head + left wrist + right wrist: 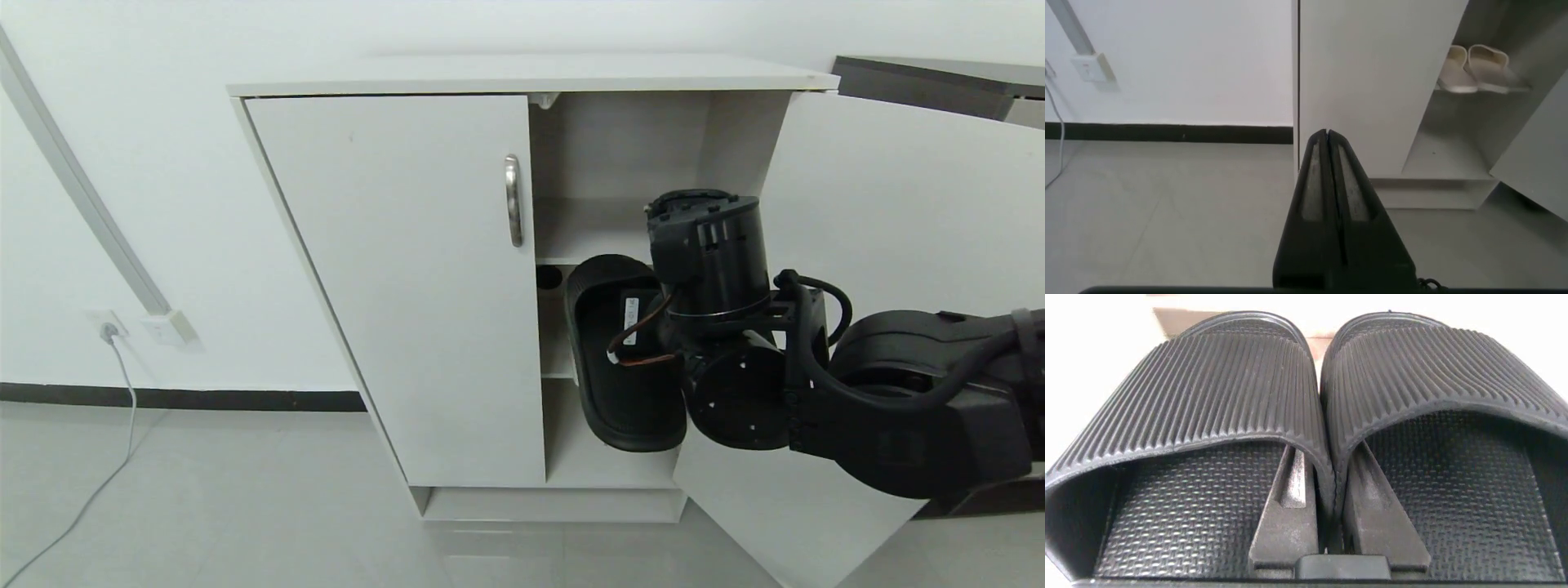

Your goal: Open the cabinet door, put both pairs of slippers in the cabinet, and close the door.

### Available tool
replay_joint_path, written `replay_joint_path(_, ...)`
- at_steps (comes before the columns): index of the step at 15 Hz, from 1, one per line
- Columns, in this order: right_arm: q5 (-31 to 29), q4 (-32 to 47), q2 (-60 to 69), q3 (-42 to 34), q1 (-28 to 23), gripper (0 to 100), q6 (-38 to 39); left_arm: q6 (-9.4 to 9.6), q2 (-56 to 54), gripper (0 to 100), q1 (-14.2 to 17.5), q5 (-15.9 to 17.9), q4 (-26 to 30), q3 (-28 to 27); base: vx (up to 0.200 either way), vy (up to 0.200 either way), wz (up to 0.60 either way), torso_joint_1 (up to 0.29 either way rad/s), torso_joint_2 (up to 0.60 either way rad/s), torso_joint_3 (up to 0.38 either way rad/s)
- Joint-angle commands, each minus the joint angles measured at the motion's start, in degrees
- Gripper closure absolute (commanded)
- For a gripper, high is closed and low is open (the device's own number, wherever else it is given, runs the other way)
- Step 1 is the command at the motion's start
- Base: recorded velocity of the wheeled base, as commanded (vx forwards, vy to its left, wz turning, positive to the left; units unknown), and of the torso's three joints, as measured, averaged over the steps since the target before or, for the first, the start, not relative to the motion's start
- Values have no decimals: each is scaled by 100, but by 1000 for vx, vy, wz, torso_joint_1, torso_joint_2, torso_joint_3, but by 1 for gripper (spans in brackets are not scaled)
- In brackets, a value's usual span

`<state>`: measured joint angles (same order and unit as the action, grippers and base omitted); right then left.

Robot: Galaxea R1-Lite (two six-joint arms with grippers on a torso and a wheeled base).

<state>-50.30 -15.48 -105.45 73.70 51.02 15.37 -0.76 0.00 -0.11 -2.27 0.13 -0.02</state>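
The right gripper (pixel 1327 461) is squeezing the black slippers (pixel 624 359) together by their inside edges, holding them at the open cabinet (pixel 392 286) so both can go in at once. The left gripper (pixel 1327 147) is hanging closed and empty.

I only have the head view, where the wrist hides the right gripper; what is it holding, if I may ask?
Observer: The right gripper is shut on both black slippers, a finger inside each, pinching their inner sides together.
Operator: Thanks. Is the other pair in?
Observer: Yes, beige slippers sit side by side on a shelf in the cabinet.
Operator: And the other arm?
Observer: The left gripper is shut, empty, over the floor, pointing toward the cabinet.
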Motion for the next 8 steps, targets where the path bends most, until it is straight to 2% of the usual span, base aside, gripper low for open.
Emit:
replay_joint_path(1,2,1,-20,4,13,100,1,-4,0,100,2,-11,-5,2,200,0,0,7,7,2)
replay_joint_path(7,-6,-139,-20,-119,13,100,-61,-4,0,100,2,-11,-5,2,200,0,0,2,2,3)
replay_joint_path(8,2,-271,-55,-172,13,100,-140,-4,0,100,2,-11,-5,2,0,0,0,0,0,0)
